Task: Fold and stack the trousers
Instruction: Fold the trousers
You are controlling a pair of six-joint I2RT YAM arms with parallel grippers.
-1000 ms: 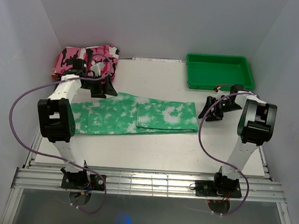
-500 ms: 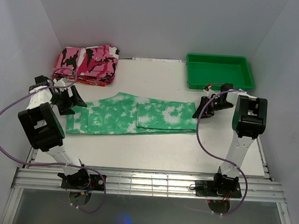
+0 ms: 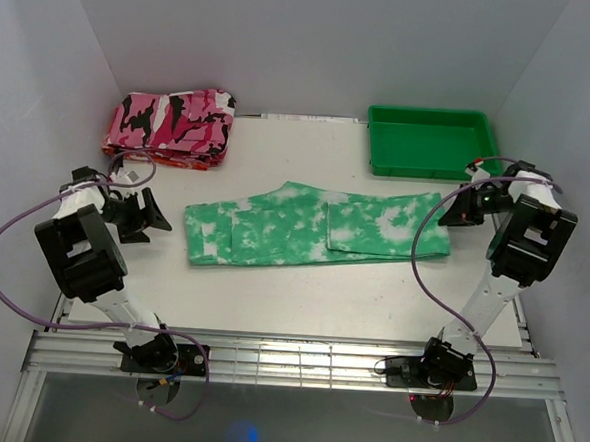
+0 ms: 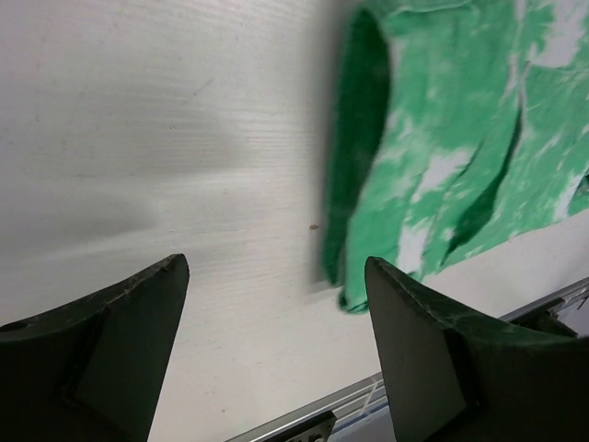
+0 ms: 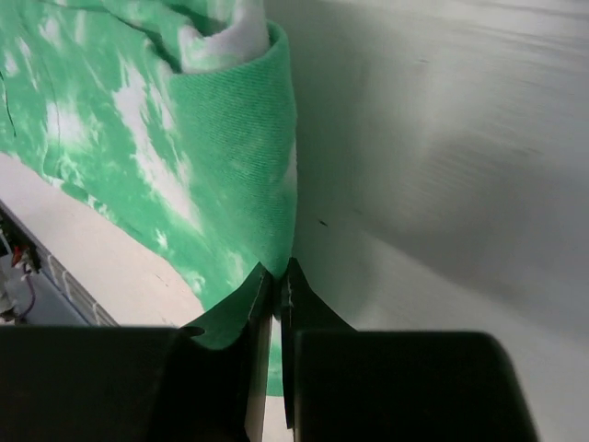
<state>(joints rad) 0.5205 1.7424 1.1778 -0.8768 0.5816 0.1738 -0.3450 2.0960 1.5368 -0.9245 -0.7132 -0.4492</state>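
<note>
The trousers (image 3: 315, 227), bright green with white blotches, lie folded in a long strip across the middle of the table. My right gripper (image 3: 454, 213) is at their right end. In the right wrist view it (image 5: 278, 269) is shut on a rolled fold of the green cloth (image 5: 230, 157). My left gripper (image 3: 153, 217) is open, a short way left of the strip's left end and apart from it. In the left wrist view its jaws (image 4: 276, 267) stand wide over bare table, with the cloth's end (image 4: 433, 157) ahead to the right.
A folded pink, black and white camouflage cloth (image 3: 171, 123) lies at the back left. A green plastic tray (image 3: 428, 170) stands at the back right, just behind the right gripper. A metal rail (image 3: 286, 361) runs along the near table edge.
The right gripper shut on the trousers' right end and drew the whole strip rightward. The left arm swung from beside the camouflage cloth out to the left edge and stayed open.
</note>
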